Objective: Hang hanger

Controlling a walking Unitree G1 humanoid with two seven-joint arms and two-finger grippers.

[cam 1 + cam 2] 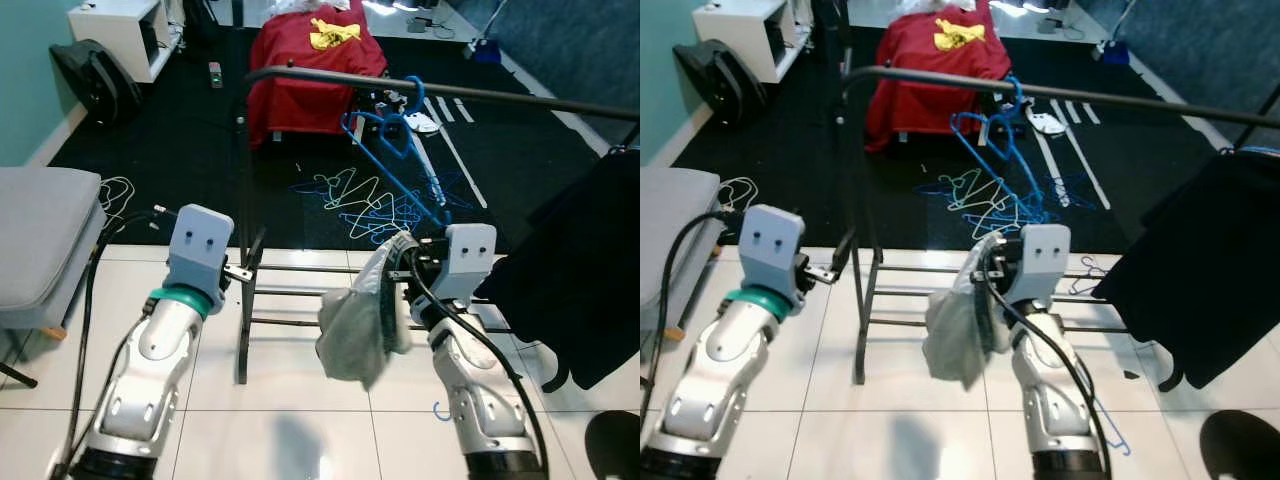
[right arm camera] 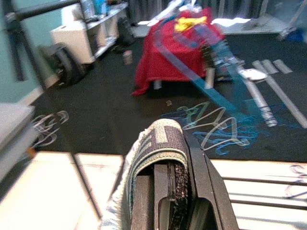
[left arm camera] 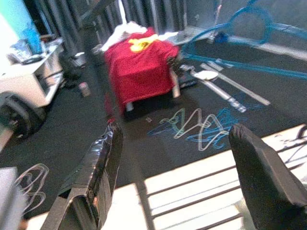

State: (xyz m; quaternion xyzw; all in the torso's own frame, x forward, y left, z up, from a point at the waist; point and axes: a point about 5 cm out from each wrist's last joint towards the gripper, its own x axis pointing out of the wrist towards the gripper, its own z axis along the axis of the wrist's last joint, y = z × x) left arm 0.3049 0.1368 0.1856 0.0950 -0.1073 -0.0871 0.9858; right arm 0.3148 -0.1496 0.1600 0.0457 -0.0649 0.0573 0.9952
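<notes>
While the right gripper (image 1: 398, 275) grips a grey cloth (image 1: 358, 325) below the rail (image 1: 440, 90), left gripper (image 1: 240, 272) spread empty, lifting to the blue hanger (image 1: 392, 130) appears next.

No text, label, brand, number or sign is legible anywhere.

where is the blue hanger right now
The blue hanger hangs on the rack's black top rail, toward the right of the head views, above and beyond the right gripper, which is shut on a grey cloth.
</notes>
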